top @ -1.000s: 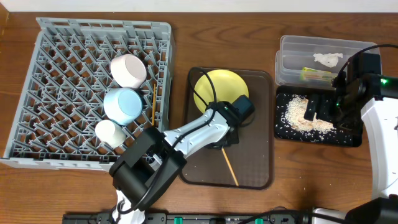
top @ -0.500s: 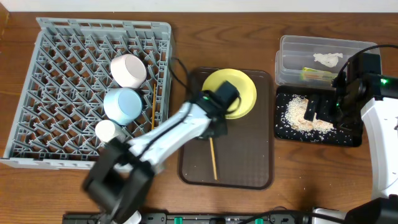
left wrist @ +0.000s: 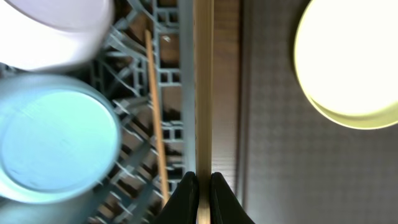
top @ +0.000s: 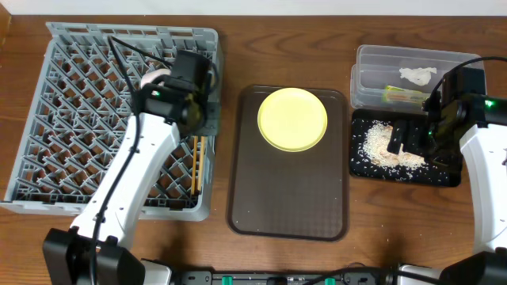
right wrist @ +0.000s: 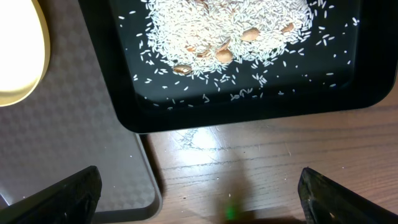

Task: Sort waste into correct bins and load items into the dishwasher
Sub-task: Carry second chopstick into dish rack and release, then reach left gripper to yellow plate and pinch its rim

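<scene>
My left gripper (top: 197,128) is shut on one wooden chopstick (left wrist: 204,93) over the right edge of the grey dish rack (top: 71,103). The wrist view shows the jaws (left wrist: 203,186) pinching it. The other chopstick (left wrist: 155,124) lies in the rack beside the light blue bowl (left wrist: 56,143) and the white bowl (left wrist: 56,25). The yellow plate (top: 292,119) sits on the brown tray (top: 289,198). My right gripper (right wrist: 199,199) is open and empty over the front edge of the black tray (top: 360,170), which holds rice scraps (right wrist: 230,37). The clear tub (top: 368,83) holds the tissue (top: 417,75) and the wrapper (top: 404,93). The small cup is hidden.
My left arm lies across the rack's front right part and covers the bowls in the overhead view. The brown tray stands between the rack and the two bins. Bare wooden table (right wrist: 261,162) shows in front of the black tray.
My left arm has lifted a chopstick off the brown tray and swung left to the rack's right edge, uncovering the yellow plate. The right arm has not moved.
</scene>
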Action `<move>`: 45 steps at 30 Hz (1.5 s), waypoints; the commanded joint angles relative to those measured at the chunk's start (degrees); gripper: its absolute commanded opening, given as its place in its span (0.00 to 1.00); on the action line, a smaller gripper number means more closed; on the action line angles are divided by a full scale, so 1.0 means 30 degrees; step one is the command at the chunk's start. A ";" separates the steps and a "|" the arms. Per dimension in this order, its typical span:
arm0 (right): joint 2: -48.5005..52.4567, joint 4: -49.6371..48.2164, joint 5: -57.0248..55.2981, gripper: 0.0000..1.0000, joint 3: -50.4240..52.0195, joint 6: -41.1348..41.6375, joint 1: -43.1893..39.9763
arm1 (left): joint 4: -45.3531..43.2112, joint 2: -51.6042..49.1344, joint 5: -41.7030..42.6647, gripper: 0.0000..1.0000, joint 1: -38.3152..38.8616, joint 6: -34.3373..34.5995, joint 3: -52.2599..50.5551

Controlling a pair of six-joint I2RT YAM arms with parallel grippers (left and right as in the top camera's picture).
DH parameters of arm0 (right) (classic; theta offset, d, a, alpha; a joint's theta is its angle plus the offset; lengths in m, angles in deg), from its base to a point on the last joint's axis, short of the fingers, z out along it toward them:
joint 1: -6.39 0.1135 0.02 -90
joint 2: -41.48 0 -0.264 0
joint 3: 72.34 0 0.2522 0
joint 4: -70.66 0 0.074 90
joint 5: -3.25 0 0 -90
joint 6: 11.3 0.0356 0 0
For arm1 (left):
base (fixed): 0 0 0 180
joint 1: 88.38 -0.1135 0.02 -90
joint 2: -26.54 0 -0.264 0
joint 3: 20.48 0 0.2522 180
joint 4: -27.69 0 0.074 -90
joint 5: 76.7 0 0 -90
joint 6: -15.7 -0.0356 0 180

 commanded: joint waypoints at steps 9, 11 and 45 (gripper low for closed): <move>-0.0350 0.0022 -0.0124 0.99 -0.0335 0.0058 -0.0066 | -0.2856 -0.3264 -0.0415 0.09 -0.1188 -0.2215 0.0219; -0.0350 0.0080 -0.0124 0.99 -0.0335 0.0058 -0.0066 | -0.3053 -0.3585 -0.1137 0.12 -0.1188 -0.2222 0.0219; -0.0350 0.0015 -0.0124 0.99 -0.0335 0.0066 -0.0066 | -0.9770 -0.8386 -0.1122 0.72 1.0630 -0.5727 0.0211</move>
